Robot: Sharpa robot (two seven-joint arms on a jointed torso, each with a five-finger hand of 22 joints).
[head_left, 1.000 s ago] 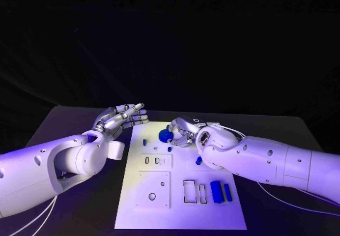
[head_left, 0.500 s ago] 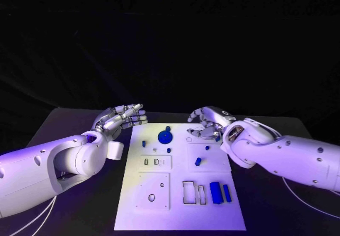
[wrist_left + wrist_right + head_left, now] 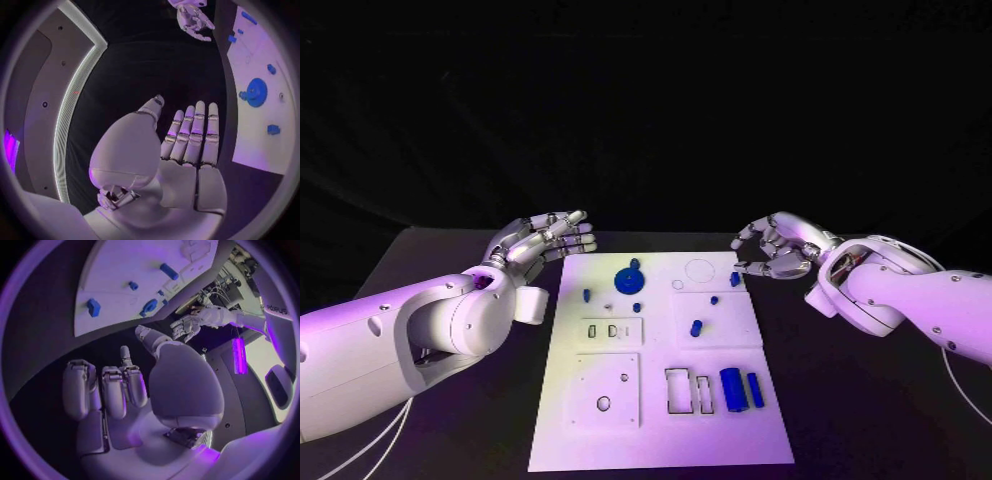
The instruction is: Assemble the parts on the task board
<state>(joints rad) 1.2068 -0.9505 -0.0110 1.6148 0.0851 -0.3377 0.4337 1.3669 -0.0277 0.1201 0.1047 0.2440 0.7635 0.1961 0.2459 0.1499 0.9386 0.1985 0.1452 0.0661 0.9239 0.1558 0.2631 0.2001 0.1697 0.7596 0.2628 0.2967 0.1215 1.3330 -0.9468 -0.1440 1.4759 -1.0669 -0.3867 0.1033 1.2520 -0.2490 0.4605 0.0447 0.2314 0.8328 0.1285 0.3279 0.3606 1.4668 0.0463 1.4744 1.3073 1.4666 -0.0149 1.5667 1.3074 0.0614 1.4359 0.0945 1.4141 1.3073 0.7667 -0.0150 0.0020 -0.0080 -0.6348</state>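
Observation:
The white task board (image 3: 661, 420) lies in the middle of the black table. A round blue gear (image 3: 630, 279) sits on its far left part, also seen in the left wrist view (image 3: 255, 92). Small blue pieces (image 3: 697, 327) dot the board's middle, and two blue blocks (image 3: 741, 388) lie near its right edge. My left hand (image 3: 545, 238) hovers off the board's far left corner, fingers straight and apart, holding nothing (image 3: 187, 145). My right hand (image 3: 776, 248) hangs past the board's far right corner with its fingers curled in on nothing (image 3: 125, 390).
Recessed plates with slots and holes (image 3: 610, 388) take up the board's near left. Rectangular cut-outs (image 3: 684, 388) lie beside the blue blocks. Bare black table (image 3: 877, 400) lies on both sides of the board.
My right hand has let go of the blue gear on the board and drawn away to the right, off the board. The left hand has stayed where it was.

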